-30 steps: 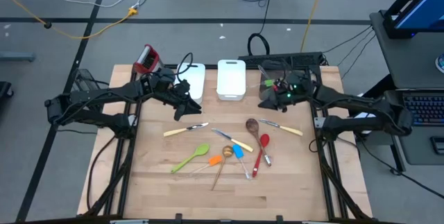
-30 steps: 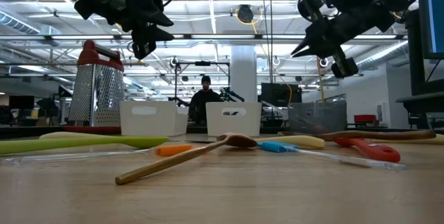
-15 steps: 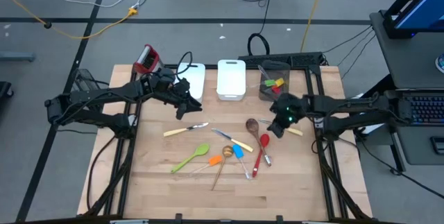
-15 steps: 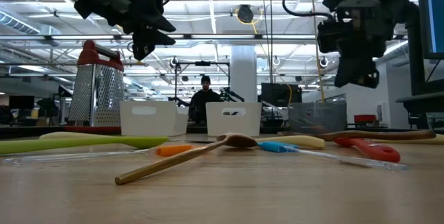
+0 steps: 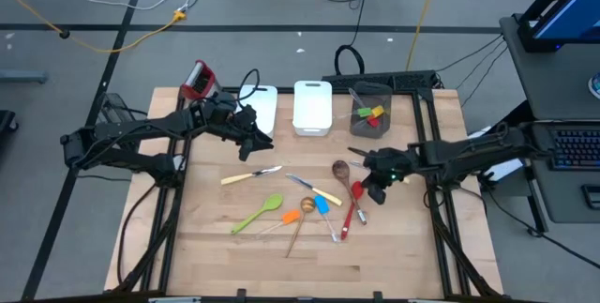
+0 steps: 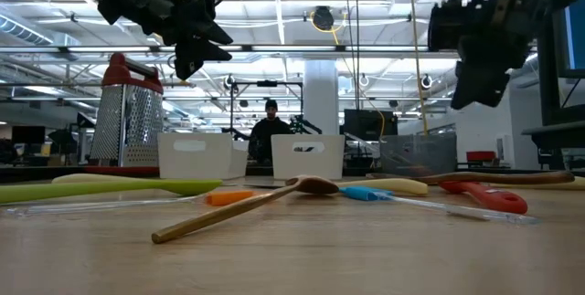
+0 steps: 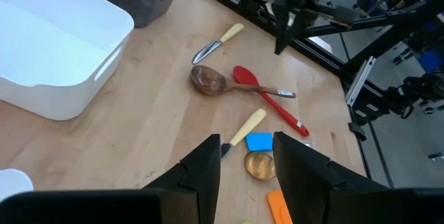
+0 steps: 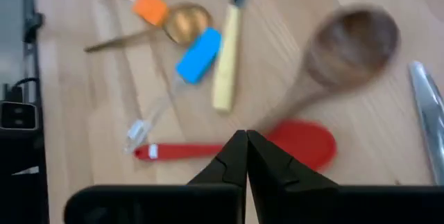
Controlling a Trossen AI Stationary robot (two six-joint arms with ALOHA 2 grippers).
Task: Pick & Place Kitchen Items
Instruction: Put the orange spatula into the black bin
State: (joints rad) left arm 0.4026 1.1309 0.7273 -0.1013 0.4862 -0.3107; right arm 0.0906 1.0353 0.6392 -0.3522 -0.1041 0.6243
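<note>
Several kitchen items lie on the wooden table: a red spoon (image 5: 353, 204), a dark wooden spoon (image 5: 343, 174), cream-handled knives (image 5: 251, 174) (image 5: 319, 191), a green spatula (image 5: 261, 212), an orange spatula (image 5: 289, 219) and a blue spatula (image 5: 323, 209). My right gripper (image 5: 367, 183) is shut and empty. It hangs above the red spoon's bowl (image 8: 305, 144), clear of the table in the low view (image 6: 471, 94). My left gripper (image 5: 251, 143) is open and empty, held high near the white bins (image 7: 246, 161).
Two white bins (image 5: 312, 106) (image 5: 262, 106), a grey cup (image 5: 370, 111) holding coloured pieces and a box grater (image 5: 197, 81) stand along the far edge. Another cream-handled knife (image 5: 398, 177) lies partly under my right arm. A person (image 6: 271, 135) shows beyond the table.
My right gripper has swung from over the grey cup toward the table's near edge and now hangs over the red and wooden spoons, its fingers turned from pointing sideways to pointing down. The utensils on the table have not moved.
</note>
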